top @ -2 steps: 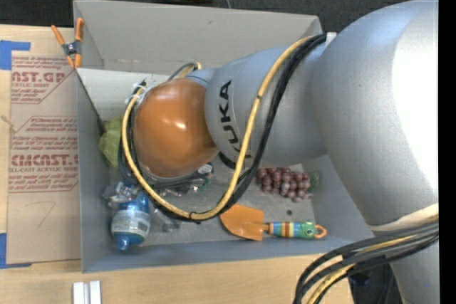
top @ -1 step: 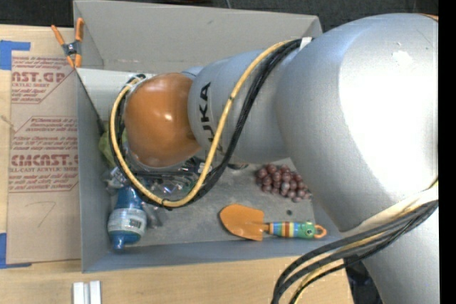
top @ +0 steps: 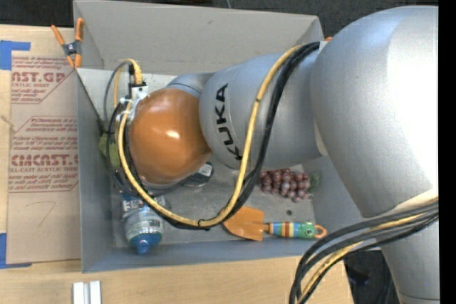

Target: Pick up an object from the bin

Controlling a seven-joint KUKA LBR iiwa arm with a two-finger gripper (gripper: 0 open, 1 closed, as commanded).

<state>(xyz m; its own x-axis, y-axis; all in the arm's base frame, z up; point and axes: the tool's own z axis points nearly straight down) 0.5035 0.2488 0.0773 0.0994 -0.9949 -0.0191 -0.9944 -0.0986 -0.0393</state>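
Under the orange cover [top: 165,135], low in the grey bin [top: 214,32]: the pick spot, masked from where I stand by the cover itself.

Item 1. Candidate for the pick: not identifiable. Nearest to the cover are a green thing [top: 107,147] peeping out at the cover's left edge, and a clear plastic bottle [top: 142,230] with a blue cap lying on its side just below the cover. Which of these, if either, lies under the claw cannot be told.

Item 2. Claw: carried beneath the cover. Whether it is spread, pressed together or pinching something, I cannot tell.

Item 3. Small silvery-clear piece [top: 201,172], at the cover's lower right edge; kind unclear.

Item 4. Orange toy shovel [top: 267,226] with a striped handle, below and to the right of the cover, apart from it.

Item 5. Bunch of purple grapes [top: 286,182], well to the right of the cover.

Item 6. Arm [top: 285,110], silver, with a yellow cable [top: 246,167], joining the cover from its right.

Progress, as judged: the arm is down in the bin, so the reach looks made. No object is seen lifted. Grasp unconfirmed; lifting out remains.
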